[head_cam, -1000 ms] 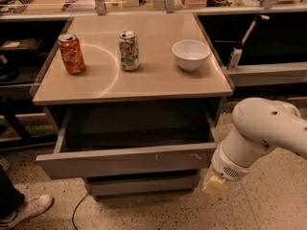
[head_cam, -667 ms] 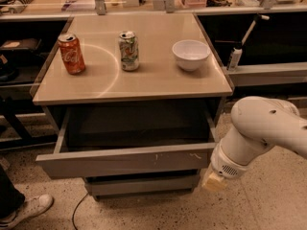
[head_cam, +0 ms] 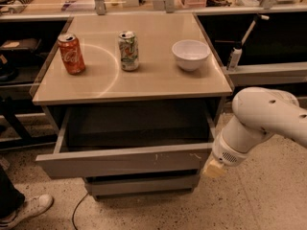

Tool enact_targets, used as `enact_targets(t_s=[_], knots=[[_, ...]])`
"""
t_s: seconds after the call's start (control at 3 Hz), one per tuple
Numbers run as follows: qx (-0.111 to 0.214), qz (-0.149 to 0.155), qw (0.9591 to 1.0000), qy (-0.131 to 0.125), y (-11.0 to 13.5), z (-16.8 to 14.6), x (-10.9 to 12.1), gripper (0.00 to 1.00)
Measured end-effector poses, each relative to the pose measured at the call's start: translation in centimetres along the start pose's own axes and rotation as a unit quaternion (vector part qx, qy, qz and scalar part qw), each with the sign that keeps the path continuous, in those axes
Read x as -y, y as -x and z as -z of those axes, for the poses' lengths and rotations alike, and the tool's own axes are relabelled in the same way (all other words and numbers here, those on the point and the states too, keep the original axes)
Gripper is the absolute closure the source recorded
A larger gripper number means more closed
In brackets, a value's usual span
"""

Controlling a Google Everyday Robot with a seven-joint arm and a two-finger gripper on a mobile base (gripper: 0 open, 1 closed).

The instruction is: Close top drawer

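Note:
The top drawer (head_cam: 124, 161) is a wide grey metal drawer pulled well out from under the tan tabletop. Its plain front has small white scuffs right of centre, and a shallow dark tray shows inside. My white arm comes in from the right. My gripper (head_cam: 213, 169) shows as a cream tip at the right end of the drawer front, at or just beside its corner. A lower grey drawer front (head_cam: 141, 185) sits beneath.
On the tabletop (head_cam: 144, 83) stand a red soda can (head_cam: 71, 53), a green-and-white can (head_cam: 128, 51) and a white bowl (head_cam: 191, 54). Dark shelving flanks the cabinet on both sides. A shoe (head_cam: 26, 209) and a cable lie on the speckled floor at lower left.

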State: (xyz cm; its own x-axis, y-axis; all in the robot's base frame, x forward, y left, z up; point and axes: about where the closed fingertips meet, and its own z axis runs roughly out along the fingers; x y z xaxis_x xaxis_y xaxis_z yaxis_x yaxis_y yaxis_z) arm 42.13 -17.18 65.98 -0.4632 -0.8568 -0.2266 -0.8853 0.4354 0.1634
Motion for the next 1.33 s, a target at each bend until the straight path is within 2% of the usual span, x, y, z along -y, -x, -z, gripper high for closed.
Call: enact_targets(t_s=[0.67, 1.33], knots=[[-0.001, -0.001, 1.0000, -0.008, 1.1, -0.5, 3.4, 1.00], [-0.012, 0.007, 0.9998, -0.014, 2.6, -0.5, 5.3, 1.00]])
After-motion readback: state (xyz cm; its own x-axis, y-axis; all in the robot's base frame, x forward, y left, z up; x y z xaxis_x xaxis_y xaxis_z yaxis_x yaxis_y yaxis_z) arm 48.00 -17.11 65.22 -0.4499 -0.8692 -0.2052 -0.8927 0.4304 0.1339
